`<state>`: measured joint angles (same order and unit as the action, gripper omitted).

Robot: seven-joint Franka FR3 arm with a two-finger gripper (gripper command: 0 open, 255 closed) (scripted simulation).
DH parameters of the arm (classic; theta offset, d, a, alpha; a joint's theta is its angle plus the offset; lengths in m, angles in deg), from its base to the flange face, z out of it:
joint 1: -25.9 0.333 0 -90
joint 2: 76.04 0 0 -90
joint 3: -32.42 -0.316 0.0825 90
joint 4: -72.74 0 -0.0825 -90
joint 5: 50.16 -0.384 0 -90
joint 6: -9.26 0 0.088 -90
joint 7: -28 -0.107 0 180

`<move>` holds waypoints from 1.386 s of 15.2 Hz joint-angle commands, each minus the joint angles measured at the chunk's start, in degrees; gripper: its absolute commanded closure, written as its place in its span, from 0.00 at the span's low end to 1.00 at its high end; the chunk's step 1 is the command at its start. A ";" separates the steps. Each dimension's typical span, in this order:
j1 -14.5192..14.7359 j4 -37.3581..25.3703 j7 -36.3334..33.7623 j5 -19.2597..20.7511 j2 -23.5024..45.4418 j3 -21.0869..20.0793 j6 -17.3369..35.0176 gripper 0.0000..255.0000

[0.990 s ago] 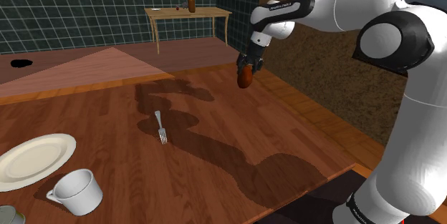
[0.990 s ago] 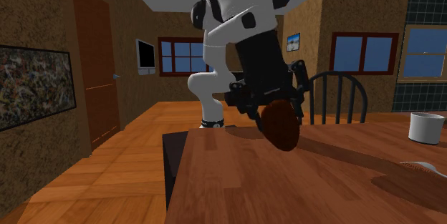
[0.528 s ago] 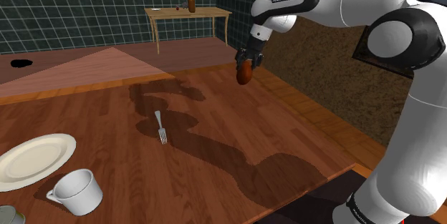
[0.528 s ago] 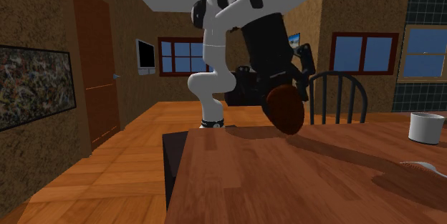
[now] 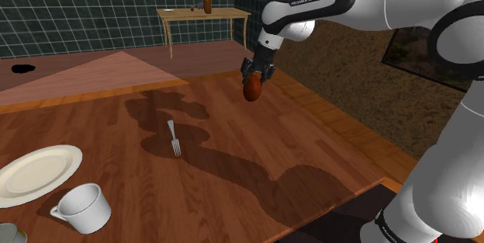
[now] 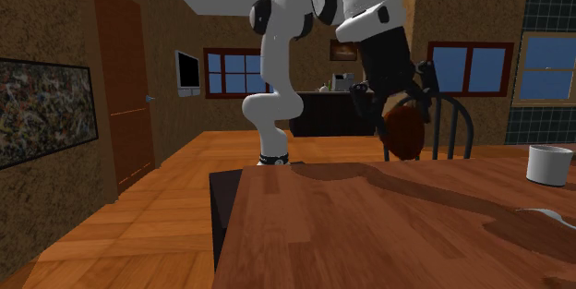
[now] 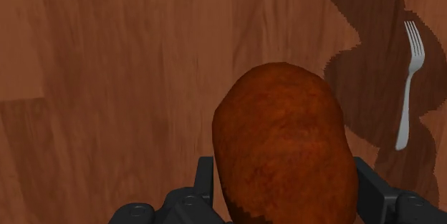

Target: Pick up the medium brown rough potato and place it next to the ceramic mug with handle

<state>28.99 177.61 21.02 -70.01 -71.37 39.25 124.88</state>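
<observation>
Hanging over the far middle of the brown wooden table (image 5: 233,179), the all-black two-finger gripper (image 5: 253,83) pinches the reddish-brown, rough, oval potato (image 5: 252,91) between its jaws, with one finger on each long side. The potato is in the air, well clear of the wood, in the upper middle of the shoulder view. The white mug with handle (image 5: 82,206) stands at the lower left of that view, well apart from the potato and near the round cream plate (image 5: 46,160). A grey metal fork (image 5: 174,137) lies on the table between potato and mug. I judge the potato to be firm and rather heavy, with a rough skin that gives good friction, so it is not fragile. The hold across its narrow middle seems right. Its lower end hangs free below the fingers, so a fast swing could turn it.
</observation>
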 commanded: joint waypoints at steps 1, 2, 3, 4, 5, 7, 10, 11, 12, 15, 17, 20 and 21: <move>1.39 1.91 -2.37 0.39 -1.28 -1.11 1.44 1.00; 2.11 2.75 -3.65 0.60 -1.88 -1.73 2.08 1.00; 2.84 3.51 -4.94 0.81 -2.43 -2.34 2.70 1.00; 3.55 4.21 -6.24 1.01 -2.92 -2.97 3.31 1.00; 4.24 4.83 -7.55 1.21 -3.36 -3.63 3.89 1.00; 5.64 5.88 -10.22 1.62 -4.07 -4.94 5.02 1.00; 7.68 6.95 -14.31 2.27 -4.73 -6.98 6.57 1.00; 8.36 7.17 -15.70 2.51 -4.85 -7.66 7.05 1.00; 9.04 7.32 -17.10 2.76 -4.90 -8.34 7.52 1.00; 11.09 7.39 -21.37 3.61 -4.75 -10.36 8.81 1.00; 12.43 7.10 -24.28 4.28 -4.37 -11.72 9.58 1.00; 14.47 6.17 -28.74 5.48 -3.41 -13.68 10.58 1.00; 15.15 5.72 -30.25 5.93 -2.98 -14.33 10.87 1.00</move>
<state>43.49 184.11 -7.59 -64.57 -74.94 25.55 135.61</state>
